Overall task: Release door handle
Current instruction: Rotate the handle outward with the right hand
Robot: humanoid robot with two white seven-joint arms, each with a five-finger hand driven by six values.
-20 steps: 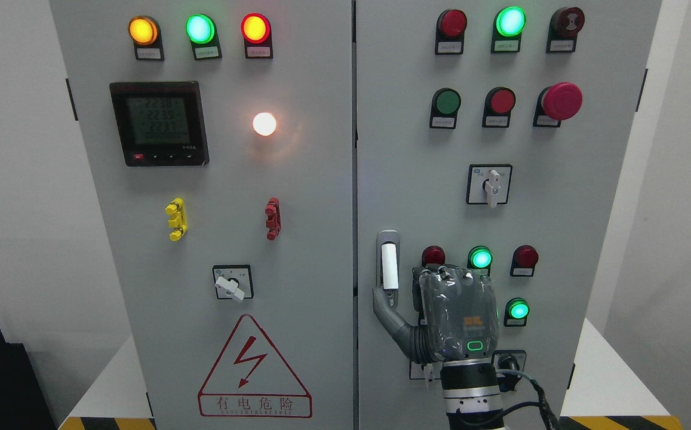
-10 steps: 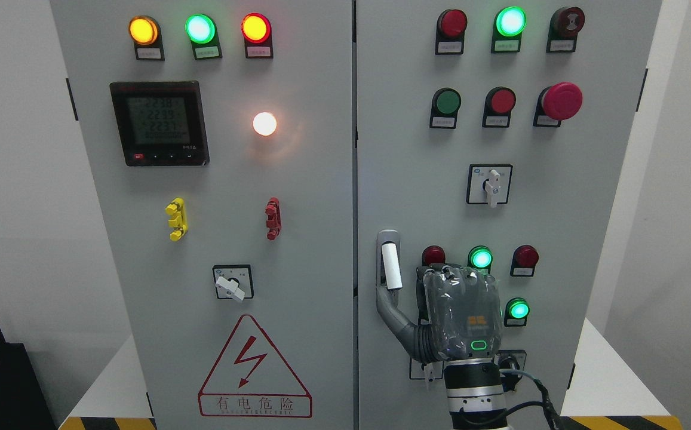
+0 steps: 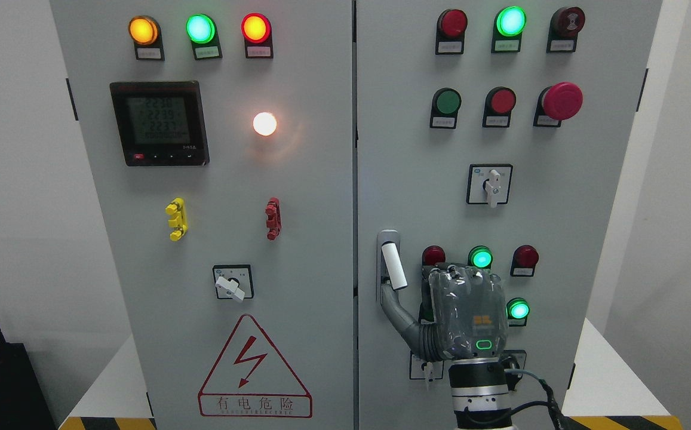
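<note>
Right hand (image 3: 467,313) comes up from bottom right, back of the hand to the camera, in front of the right door (image 3: 560,227). Fingers curled in toward the panel, holding nothing I can see; thumb (image 3: 394,304) sticks out up-left, its tip touching the lower end of the handle (image 3: 394,266). Handle is white, low on the right door's left edge, in a grey recess, tilted slightly with its bottom end swung right. Hand covers part of the lamp cluster: red lamp (image 3: 433,255), green lamp (image 3: 480,257) just above the knuckles, another green one (image 3: 518,309) beside it on the right. Selector switch (image 3: 490,184) higher up. Left door (image 3: 232,239) carries a meter (image 3: 159,123) and a warning triangle (image 3: 254,370).
</note>
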